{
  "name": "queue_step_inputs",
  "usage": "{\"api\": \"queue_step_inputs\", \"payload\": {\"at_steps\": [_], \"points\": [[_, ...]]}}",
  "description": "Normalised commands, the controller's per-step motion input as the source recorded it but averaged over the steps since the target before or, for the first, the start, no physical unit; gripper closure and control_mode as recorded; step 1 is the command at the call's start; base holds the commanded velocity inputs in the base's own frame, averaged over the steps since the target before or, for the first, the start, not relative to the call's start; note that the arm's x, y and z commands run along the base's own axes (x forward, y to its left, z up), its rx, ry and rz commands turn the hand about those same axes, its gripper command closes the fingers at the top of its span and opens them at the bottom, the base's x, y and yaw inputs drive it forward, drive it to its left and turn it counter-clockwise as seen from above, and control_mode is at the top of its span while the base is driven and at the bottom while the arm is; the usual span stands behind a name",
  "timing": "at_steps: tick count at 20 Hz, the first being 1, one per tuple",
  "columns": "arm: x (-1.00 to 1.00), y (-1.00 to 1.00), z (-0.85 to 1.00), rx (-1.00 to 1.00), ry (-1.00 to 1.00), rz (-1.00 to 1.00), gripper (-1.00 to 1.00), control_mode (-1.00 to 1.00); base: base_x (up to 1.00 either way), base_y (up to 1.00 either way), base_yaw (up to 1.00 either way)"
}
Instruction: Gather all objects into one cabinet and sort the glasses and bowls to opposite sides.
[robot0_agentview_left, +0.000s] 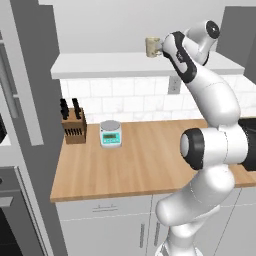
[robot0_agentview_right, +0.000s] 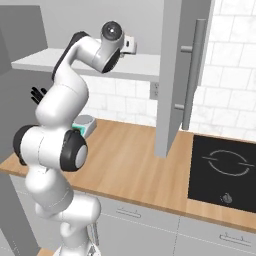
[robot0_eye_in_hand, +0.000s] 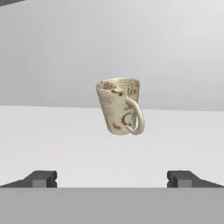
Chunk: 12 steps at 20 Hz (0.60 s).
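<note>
Cream mug (robot0_eye_in_hand: 119, 106): upright on the white cabinet shelf (robot0_eye_in_hand: 52, 144), handle turned to the right.
My pincer (robot0_eye_in_hand: 112, 178): open wide, empty, short of the mug.
Desk (robot0_agentview_left: 140, 160): knife block, scale.

Place: a rendered home kitchen
Surface: wooden worktop surface (robot0_agentview_left: 140, 160) over grey drawer fronts; a knife block (robot0_agentview_left: 74, 127) and a small kitchen scale (robot0_agentview_left: 110, 133) stand on it
Wall: white tiled backsplash (robot0_agentview_left: 130, 100)
Cooking: black hob (robot0_agentview_right: 225, 172) set into the worktop
Storage: wall cabinet (robot0_agentview_left: 125, 65) with a white shelf floor; grey door with a bar handle (robot0_agentview_right: 192, 75)
</note>
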Motion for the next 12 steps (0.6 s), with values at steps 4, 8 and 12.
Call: {"api": "queue_step_inputs", "payload": {"at_steps": [4,8,12], "points": [[0.1,-0.02,-0.02,0.0,0.0,0.02,-1.0,-1.0,0.0,0.0,0.0],[0.07,-0.08,-0.02,0.0,0.0,0.03,-1.0,-1.0,0.0,0.0,0.0],[0.04,-0.1,-0.11,0.0,0.0,0.04,-1.0,-1.0,0.0,0.0,0.0]]}}
